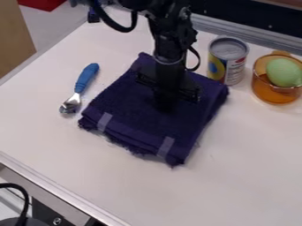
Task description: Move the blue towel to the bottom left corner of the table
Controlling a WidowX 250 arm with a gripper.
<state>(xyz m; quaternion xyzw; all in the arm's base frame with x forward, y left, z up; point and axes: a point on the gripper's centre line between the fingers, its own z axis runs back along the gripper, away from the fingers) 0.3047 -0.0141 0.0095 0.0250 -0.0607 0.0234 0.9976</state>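
The black gripper (pixel 166 101) hangs down over the middle of the folded dark blue towel (pixel 146 128), its lower end at or just above the cloth. Against the dark fabric its tips are hard to make out, so I cannot tell whether it holds any cloth. The towel lies flat near the centre of the white table (pixel 236 185), turned at a slant, with two pale strips along its lower left edge.
A spoon with a blue handle (pixel 87 78) lies left of the towel. Behind its right side stands a can (pixel 227 60), and farther right an amber cup (pixel 276 90) with a green egg-shaped thing (pixel 284 72). A metal edge (pixel 59 192) borders the table at lower left.
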